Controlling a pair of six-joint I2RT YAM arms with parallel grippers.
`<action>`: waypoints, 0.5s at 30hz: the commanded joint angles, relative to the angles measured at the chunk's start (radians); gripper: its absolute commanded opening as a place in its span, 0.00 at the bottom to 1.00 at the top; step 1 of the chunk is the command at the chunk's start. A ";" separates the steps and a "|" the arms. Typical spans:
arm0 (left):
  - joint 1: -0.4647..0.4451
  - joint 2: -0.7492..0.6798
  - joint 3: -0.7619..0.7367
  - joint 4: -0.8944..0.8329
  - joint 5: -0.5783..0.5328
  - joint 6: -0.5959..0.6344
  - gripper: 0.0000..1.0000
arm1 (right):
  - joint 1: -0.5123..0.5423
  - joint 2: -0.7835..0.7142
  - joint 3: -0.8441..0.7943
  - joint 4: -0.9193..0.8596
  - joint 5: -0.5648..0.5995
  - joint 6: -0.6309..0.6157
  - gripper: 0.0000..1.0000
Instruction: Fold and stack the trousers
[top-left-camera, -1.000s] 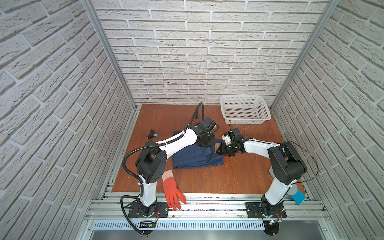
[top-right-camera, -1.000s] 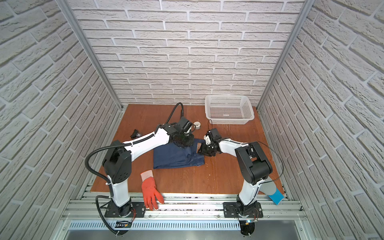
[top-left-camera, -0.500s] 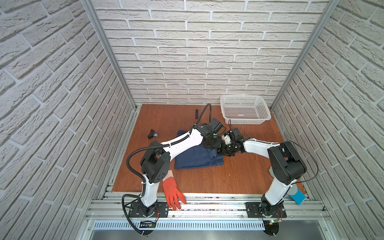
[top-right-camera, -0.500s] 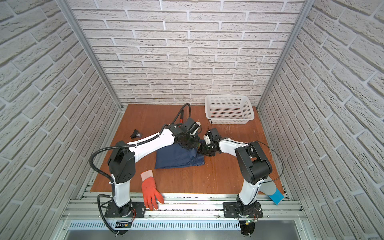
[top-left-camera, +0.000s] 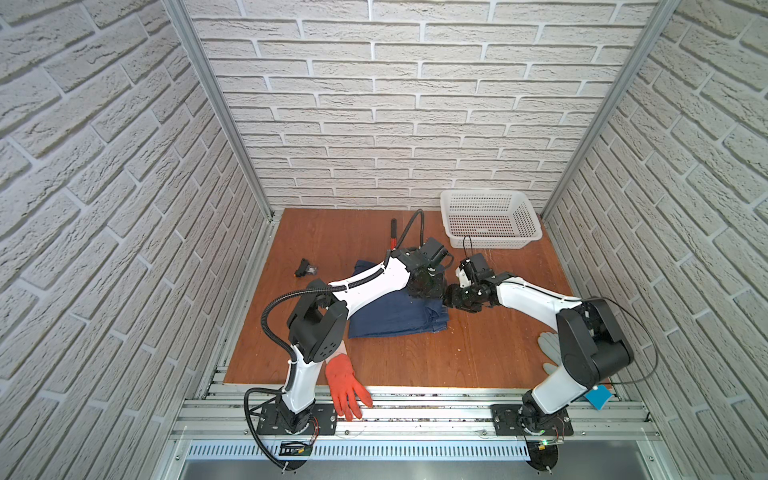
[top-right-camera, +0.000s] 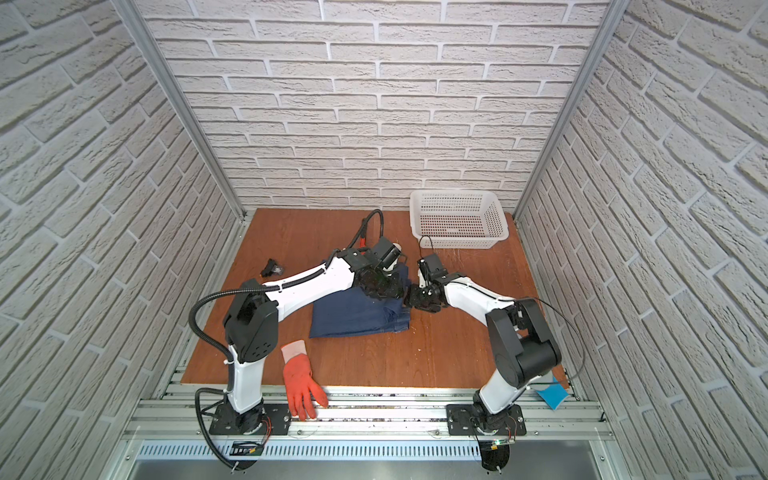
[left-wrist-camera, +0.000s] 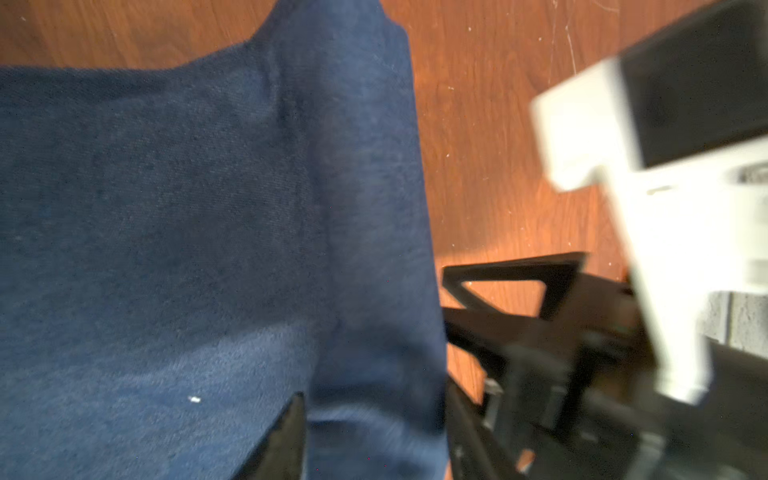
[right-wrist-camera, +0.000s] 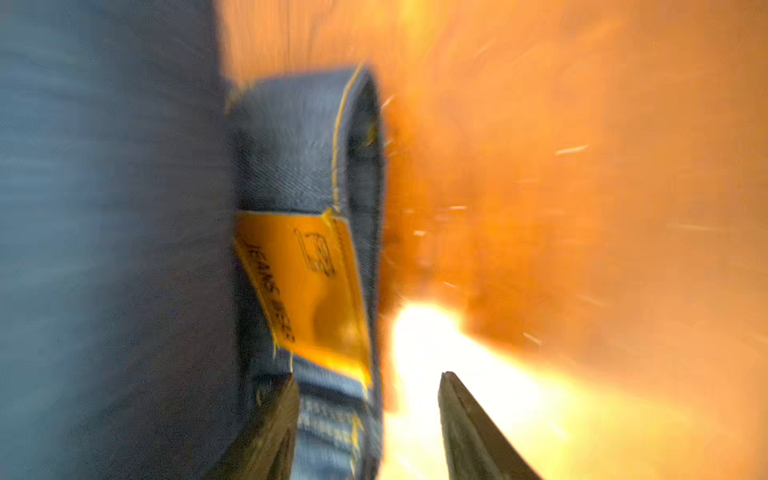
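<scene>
Note: your left gripper (top-left-camera: 430, 289) and right gripper (top-left-camera: 453, 297) have just let go, jaws apart; the trousers (top-left-camera: 390, 318) lie folded, so this fold looks done.

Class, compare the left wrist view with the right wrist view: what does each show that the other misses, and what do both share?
Only the left wrist view: the right arm, white and black and blurred, beside the edge of the jeans. Only the right wrist view: a yellow-tan label patch and tan stitching on a rolled band of the denim. Both: the dark blue jeans and the bare brown wooden table.
</scene>
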 joint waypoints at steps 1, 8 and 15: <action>0.006 -0.112 0.023 0.011 -0.029 0.041 0.62 | -0.002 -0.098 0.031 -0.089 0.137 -0.003 0.58; 0.087 -0.293 -0.069 -0.014 -0.095 0.076 0.69 | 0.016 -0.139 0.119 -0.096 0.018 -0.049 0.58; 0.268 -0.403 -0.361 0.119 0.016 0.056 0.69 | 0.104 0.008 0.206 0.001 -0.113 -0.036 0.47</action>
